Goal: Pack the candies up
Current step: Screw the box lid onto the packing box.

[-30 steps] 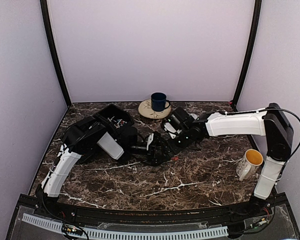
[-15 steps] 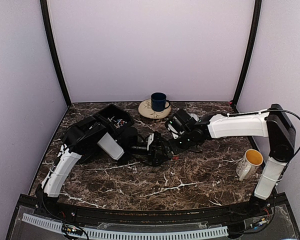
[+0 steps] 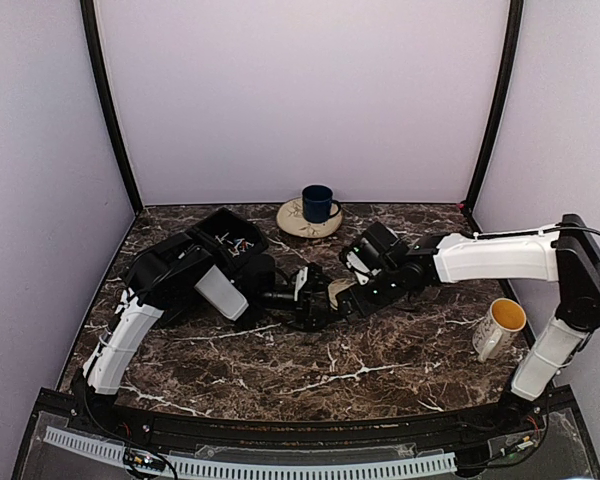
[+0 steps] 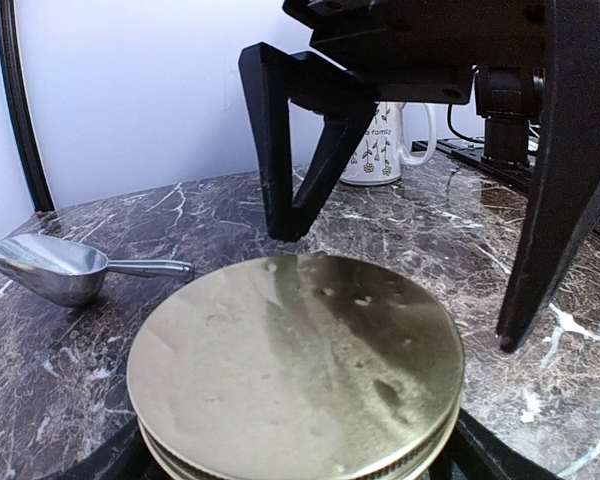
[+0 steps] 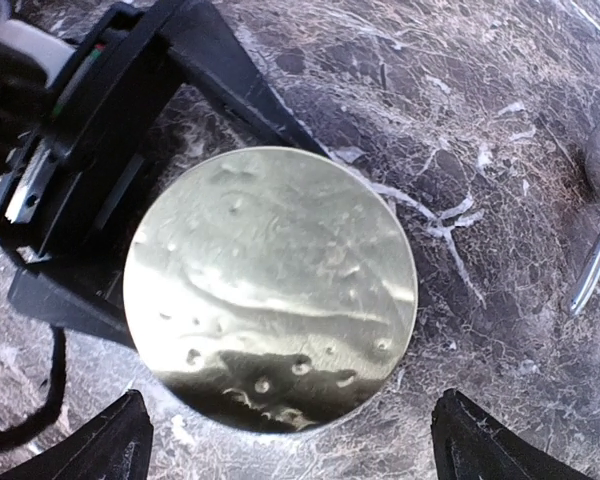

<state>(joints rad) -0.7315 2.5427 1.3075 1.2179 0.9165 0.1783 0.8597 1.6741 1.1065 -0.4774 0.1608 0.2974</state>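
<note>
Right wrist | gold lid [image 5: 270, 290] rim in left jaws | right jaws wide, clear

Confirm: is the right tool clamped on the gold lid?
No, in the right wrist view the fingers of the right tool stand wide apart, clear of the gold lid.
</note>
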